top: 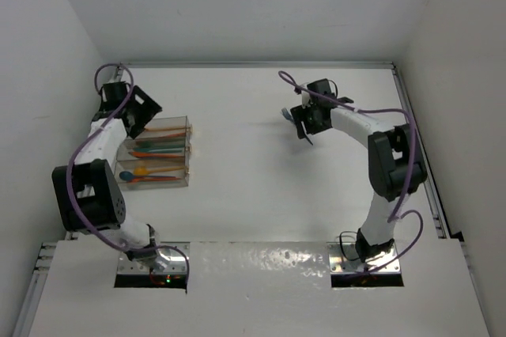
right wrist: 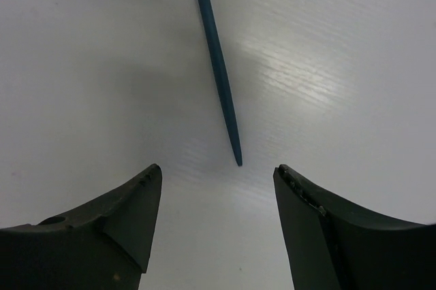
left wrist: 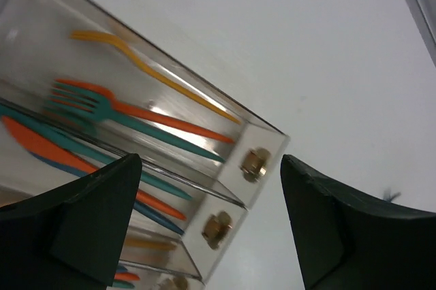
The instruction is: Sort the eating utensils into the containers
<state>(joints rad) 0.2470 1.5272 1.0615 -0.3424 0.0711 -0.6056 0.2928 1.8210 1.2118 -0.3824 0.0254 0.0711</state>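
The left jaws stand wide apart with nothing between them, poised above one end of the containers, a block of clear bins set side by side on the white desk. Straight ahead of these jaws, the outermost bin holds three forks lying loose: a yellow fork farthest out, then an orange fork and a teal fork close together. The jaws touch none of them. In the next bin, toward the left side of the jaws, lies a flat orange utensil with teal and blue pieces beside it, partly hidden behind the jaw. Two brass fittings on the block's end wall show in the gap between the jaws.

The right jaws are also open and hold nothing. A dark blue utensil lies flat on the desk straight ahead of them. Its thin handle end points back at the gap, a little toward the right side, touching neither jaw. Its head runs off the wrist view, so its kind cannot be told. These jaws are well apart from the containers.
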